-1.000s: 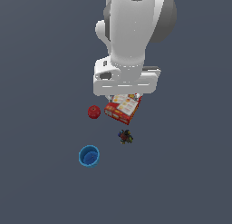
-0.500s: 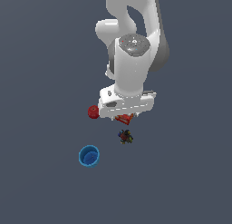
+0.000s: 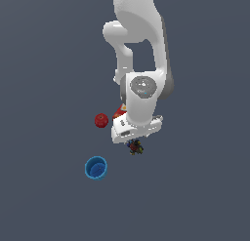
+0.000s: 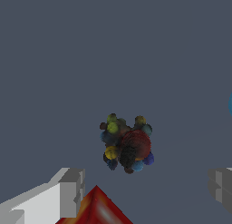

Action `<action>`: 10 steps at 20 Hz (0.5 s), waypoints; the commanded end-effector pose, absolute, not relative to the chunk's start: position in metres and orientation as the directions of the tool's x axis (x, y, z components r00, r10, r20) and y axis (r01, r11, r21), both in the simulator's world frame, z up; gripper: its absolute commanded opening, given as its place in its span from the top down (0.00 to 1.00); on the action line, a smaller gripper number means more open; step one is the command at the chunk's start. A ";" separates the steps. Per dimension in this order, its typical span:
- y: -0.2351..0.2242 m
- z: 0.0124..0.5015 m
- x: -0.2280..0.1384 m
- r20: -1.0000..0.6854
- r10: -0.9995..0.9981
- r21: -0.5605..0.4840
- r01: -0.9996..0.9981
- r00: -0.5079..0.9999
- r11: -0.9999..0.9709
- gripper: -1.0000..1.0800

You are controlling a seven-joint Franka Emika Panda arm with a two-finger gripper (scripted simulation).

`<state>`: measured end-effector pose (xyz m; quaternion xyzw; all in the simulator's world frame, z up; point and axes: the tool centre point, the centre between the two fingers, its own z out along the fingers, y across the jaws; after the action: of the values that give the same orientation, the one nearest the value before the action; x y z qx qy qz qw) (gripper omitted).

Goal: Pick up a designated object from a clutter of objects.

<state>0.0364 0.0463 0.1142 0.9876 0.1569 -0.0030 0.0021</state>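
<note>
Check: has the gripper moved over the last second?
Yes. In the exterior view the gripper has come down-frame, from above the red-orange box to right over the speckled lump; the blue cup stayed put.

On the worktop (image 3: 44, 64), the speckled lump (image 3: 135, 147) lies just below the arm's wrist in the exterior view, partly covered by it. The ball (image 3: 101, 120) sits to the exterior view's left of the arm, apart from the lump. The cup (image 3: 96, 168) stands lower in that view, well apart from the lump, to its left. The box (image 3: 119, 111) lies between the ball and the arm, mostly hidden behind the arm. In the wrist view, the lump (image 4: 126, 143) lies between the spread fingers of the claw (image 4: 147, 187), touching neither, with a corner of the box (image 4: 97, 209) near one finger (image 4: 68, 191).
</note>
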 end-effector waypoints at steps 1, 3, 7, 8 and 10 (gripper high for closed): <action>0.048 0.099 0.036 -0.003 0.329 0.002 0.329 0.944 -0.944 0.04; 0.049 0.091 0.036 -0.002 0.340 0.001 0.340 0.941 -0.941 0.04; 0.050 0.081 0.035 0.000 0.351 0.000 0.351 0.936 -0.936 0.04; 0.050 0.080 0.035 0.000 0.352 0.000 0.352 0.936 -0.936 0.04; 0.050 0.081 0.034 -0.002 0.351 0.000 0.351 0.937 -0.937 0.04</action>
<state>0.0342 0.0501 0.0807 0.9840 0.1780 -0.0013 0.0000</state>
